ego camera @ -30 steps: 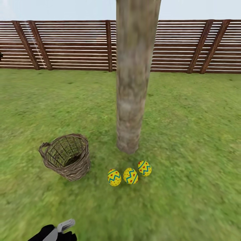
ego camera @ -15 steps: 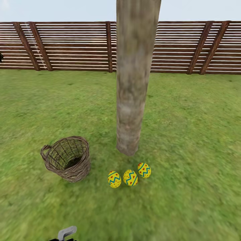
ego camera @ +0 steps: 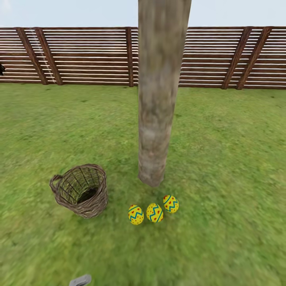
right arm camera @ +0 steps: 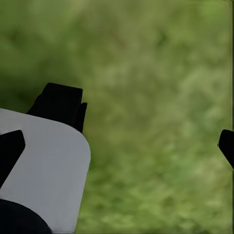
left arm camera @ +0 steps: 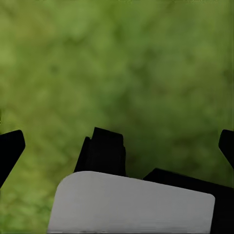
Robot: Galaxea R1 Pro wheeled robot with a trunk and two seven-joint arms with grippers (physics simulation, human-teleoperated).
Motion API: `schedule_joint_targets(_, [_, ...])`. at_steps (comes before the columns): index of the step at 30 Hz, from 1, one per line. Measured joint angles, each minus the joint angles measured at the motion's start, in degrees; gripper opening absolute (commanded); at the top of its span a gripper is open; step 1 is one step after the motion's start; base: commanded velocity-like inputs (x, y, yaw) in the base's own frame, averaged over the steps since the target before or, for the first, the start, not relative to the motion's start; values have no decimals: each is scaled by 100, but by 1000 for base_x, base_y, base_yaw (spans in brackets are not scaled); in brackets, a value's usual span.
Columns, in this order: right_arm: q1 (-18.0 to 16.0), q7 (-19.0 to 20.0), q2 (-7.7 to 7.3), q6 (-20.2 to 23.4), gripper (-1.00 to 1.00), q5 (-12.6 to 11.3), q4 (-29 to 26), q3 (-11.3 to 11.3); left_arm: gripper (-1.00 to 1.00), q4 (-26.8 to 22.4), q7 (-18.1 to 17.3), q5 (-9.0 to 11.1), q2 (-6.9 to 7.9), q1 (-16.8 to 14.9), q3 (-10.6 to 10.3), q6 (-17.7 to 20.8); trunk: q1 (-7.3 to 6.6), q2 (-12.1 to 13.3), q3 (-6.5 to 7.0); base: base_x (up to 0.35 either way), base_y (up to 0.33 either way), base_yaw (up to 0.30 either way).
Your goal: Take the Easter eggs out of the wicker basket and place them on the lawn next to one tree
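Observation:
Three Easter eggs lie on the lawn [ego camera: 222,167] in a short row just in front of the tree [ego camera: 155,119]: one on the left [ego camera: 136,214], one in the middle [ego camera: 154,212] and one on the right [ego camera: 171,203], nearest the trunk's foot. The wicker basket [ego camera: 81,191] stands upright to the left of them, and no egg shows through its open mouth. My left gripper [left arm camera: 118,146] is open over bare grass, its fingertips wide apart. My right gripper [right arm camera: 118,146] is open as well, with only grass between its fingertips.
A brown slatted fence [ego camera: 87,55] closes the garden at the back. A grey piece of my left arm [ego camera: 80,280] pokes in at the bottom edge of the head view. Grass stretches on all sides of the tree and basket.
My left arm has sunk towards the bottom edge of the head view, leaving just a grey tip. The whole picture has shifted slightly down, so the camera moved. Eggs and basket keep their places.

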Motion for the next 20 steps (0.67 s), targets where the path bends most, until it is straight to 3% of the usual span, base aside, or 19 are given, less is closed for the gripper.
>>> schedule_joint_targets(17, [16,0,-3,8,100,-2,9,0,100,319,38,7,-15,38,3,-13,-23,42,19,0,0,0])
schedule_joint_targets(20, [15,0,-3,7,100,-2,9,0,100,582,65,15,8,38,9,-20,-23,41,18,0,0,0])
